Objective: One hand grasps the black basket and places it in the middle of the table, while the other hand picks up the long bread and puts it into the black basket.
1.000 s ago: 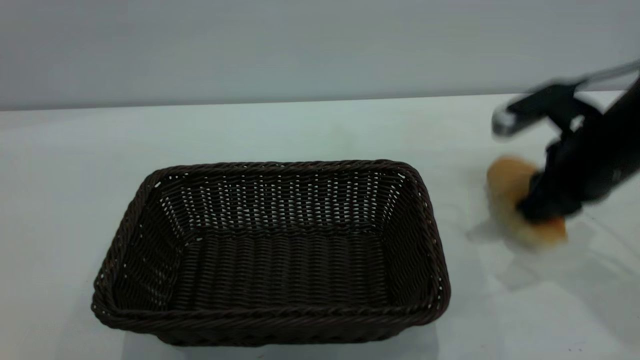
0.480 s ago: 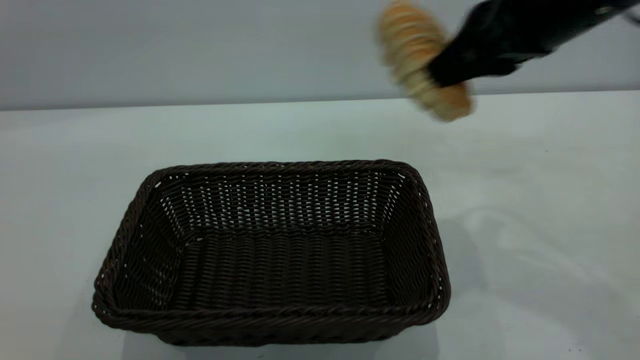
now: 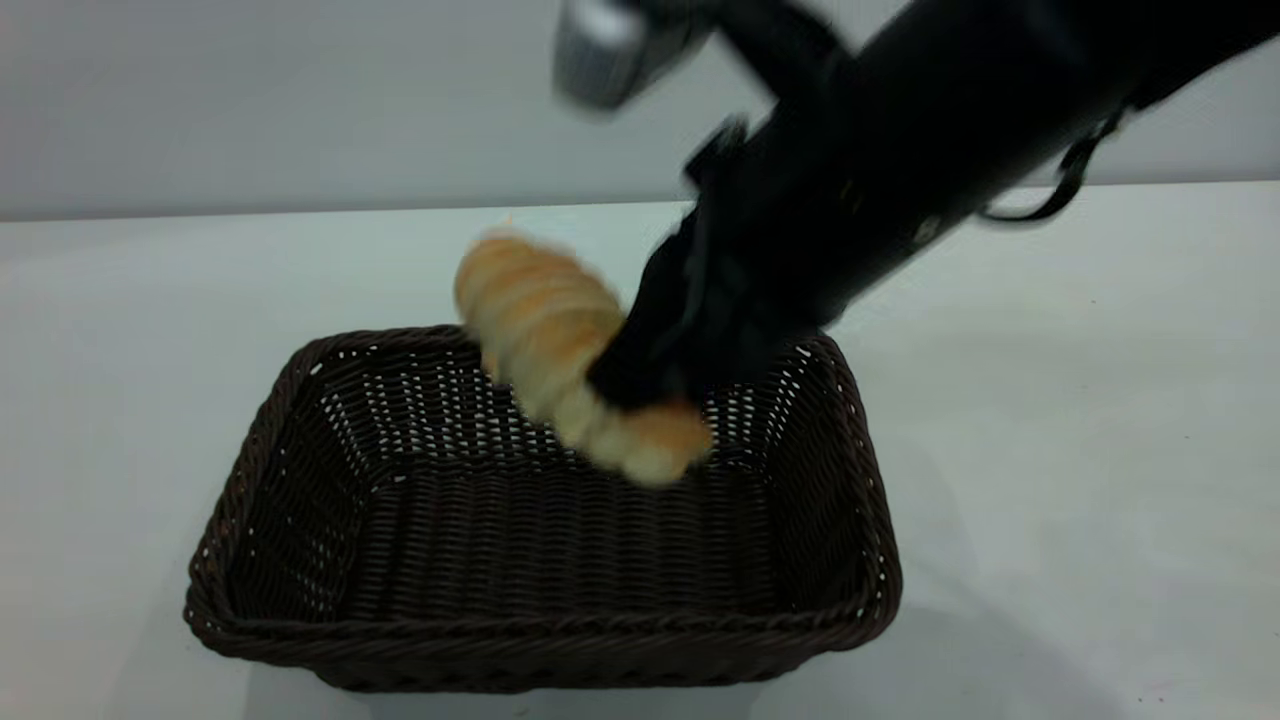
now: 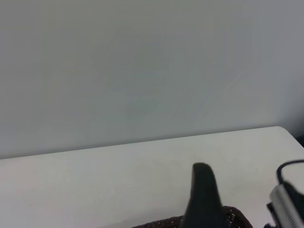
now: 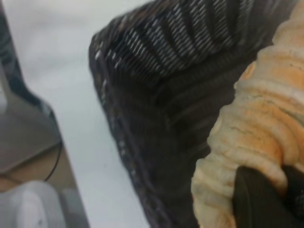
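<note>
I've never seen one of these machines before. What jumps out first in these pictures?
The eye goes first to the small golden-orange ridged loaf of bread, held in the air over the far part of the large dark woven wicker basket by the bulky black right gripper, which reaches in from the upper right. The basket sits mid-table on the plain white tabletop, nothing lying inside it. The left gripper shows only as a dark shape in its own wrist view.

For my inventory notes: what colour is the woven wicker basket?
Dark brown-black woven wicker basket, clearest in the exterior view.
</note>
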Controlling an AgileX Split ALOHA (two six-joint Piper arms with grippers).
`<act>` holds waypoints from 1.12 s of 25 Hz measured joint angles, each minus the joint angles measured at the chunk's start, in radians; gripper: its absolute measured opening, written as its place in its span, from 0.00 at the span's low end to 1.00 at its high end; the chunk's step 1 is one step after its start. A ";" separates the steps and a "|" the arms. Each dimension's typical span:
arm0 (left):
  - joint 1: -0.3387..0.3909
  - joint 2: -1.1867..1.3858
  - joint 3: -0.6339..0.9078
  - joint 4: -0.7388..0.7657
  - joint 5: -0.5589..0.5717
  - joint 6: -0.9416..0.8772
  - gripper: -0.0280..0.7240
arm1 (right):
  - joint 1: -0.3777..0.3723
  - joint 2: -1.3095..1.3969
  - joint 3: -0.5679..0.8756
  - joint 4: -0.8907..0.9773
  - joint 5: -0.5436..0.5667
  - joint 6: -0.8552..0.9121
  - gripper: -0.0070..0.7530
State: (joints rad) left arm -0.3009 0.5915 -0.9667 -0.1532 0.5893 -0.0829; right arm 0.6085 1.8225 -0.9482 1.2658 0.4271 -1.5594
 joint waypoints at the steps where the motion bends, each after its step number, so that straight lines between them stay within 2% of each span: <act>1: 0.000 0.000 0.000 0.000 0.000 0.000 0.82 | 0.001 0.017 0.000 0.001 -0.004 -0.005 0.06; 4: 0.000 0.000 0.000 0.000 0.000 0.000 0.82 | 0.002 0.054 0.000 0.002 -0.029 -0.013 0.07; 6: 0.000 0.000 0.000 0.000 0.000 0.000 0.82 | 0.002 0.074 0.000 0.004 -0.035 -0.021 0.12; 9: 0.000 0.000 0.000 0.000 0.000 0.006 0.82 | 0.002 0.089 -0.001 0.005 -0.034 -0.023 0.28; 12: 0.000 0.000 0.000 0.000 0.000 0.028 0.82 | 0.002 0.089 -0.015 0.003 -0.034 -0.025 0.51; 15: 0.000 0.000 0.000 0.000 0.009 0.053 0.82 | 0.002 0.078 -0.044 -0.036 -0.039 -0.022 0.63; 19: 0.000 -0.033 0.000 0.001 0.022 0.075 0.82 | 0.002 -0.023 -0.068 -0.143 -0.099 0.032 0.64; 22: 0.000 -0.103 0.000 0.002 0.030 0.107 0.82 | 0.002 -0.142 -0.070 -0.252 -0.121 0.161 0.62; 25: 0.000 -0.181 0.000 0.010 0.069 0.132 0.82 | 0.002 -0.265 -0.070 -0.395 -0.081 0.368 0.60; 28: 0.000 -0.254 0.000 0.035 0.116 0.136 0.82 | 0.002 -0.378 -0.070 -0.598 0.011 0.588 0.58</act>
State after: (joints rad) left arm -0.3009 0.3375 -0.9667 -0.1181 0.7055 0.0532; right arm 0.6102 1.4448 -1.0177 0.6673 0.4382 -0.9711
